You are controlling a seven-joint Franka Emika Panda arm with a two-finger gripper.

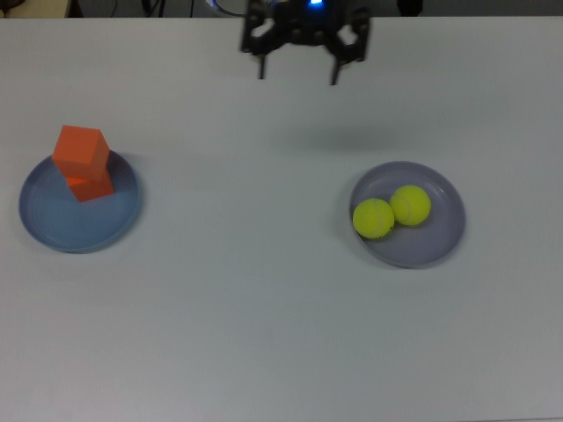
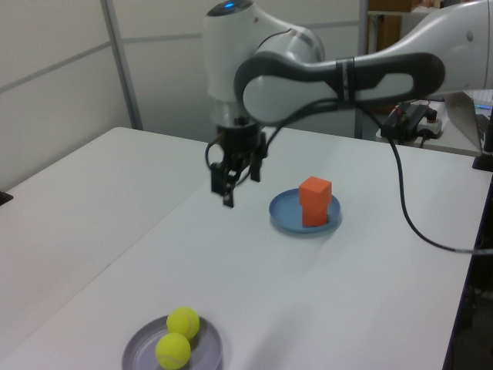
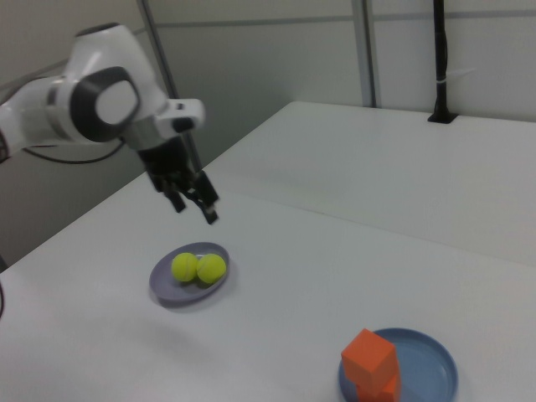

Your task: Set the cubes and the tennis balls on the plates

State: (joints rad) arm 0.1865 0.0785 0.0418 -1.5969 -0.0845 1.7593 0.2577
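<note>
Two orange cubes sit stacked on the light blue plate [image 1: 53,233] at the top view's left, the upper cube [image 1: 81,149] skewed on the lower cube [image 1: 93,187]. Both tennis balls [image 1: 373,218] [image 1: 411,205] lie touching each other on the lavender-grey plate [image 1: 433,243] at the top view's right. My gripper [image 1: 297,72] hangs open and empty above the table's far edge in the top view, between the two plates and well clear of both. The left view shows the gripper [image 2: 239,185] high over the table beside the stacked cubes [image 2: 316,202], and the right view shows the gripper [image 3: 195,209] above the balls [image 3: 198,267].
The white table [image 1: 246,290] carries only the two plates. A black cable [image 2: 416,223] trails from the arm across the left view's right side. Wall panels stand behind the table in the left view and the right view.
</note>
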